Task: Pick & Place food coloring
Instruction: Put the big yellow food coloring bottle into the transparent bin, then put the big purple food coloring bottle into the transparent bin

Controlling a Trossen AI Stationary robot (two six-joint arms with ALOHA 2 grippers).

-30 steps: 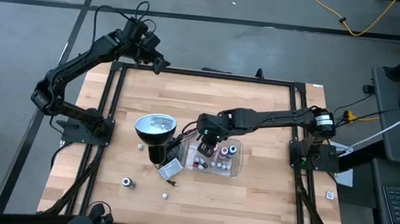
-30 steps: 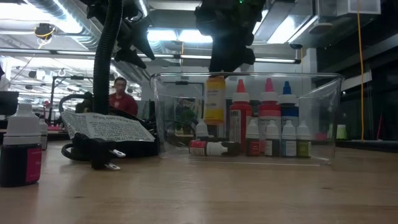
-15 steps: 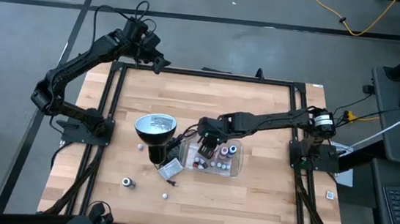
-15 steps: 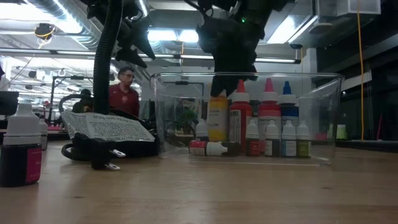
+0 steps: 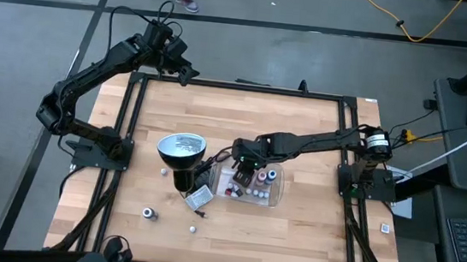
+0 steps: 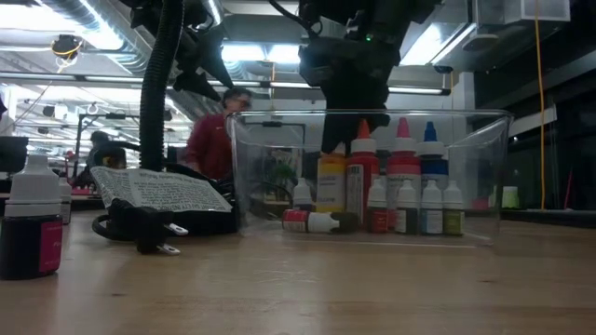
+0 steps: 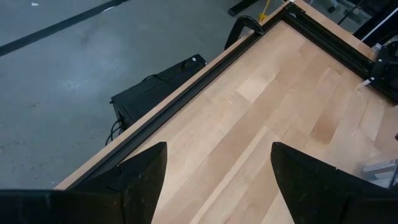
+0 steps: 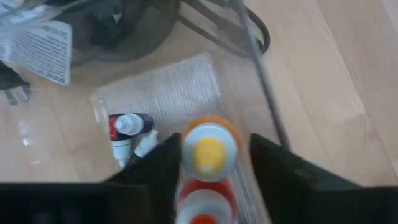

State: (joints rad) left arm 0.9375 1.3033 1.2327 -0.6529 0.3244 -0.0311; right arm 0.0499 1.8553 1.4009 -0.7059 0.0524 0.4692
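Right gripper (image 8: 208,163) is letting go of a yellow bottle (image 6: 331,182), upright inside the clear tray (image 6: 484,177) beside other bottles. Light, rigid, probably slippery; grip the ribbed cap. Left gripper (image 7: 214,174) open, parked at the far edge.

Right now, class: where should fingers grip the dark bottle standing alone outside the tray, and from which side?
Probably across its white cap, coming straight down: the dark bottle stands upright, well apart from the tray, and its cap is narrower than its body.
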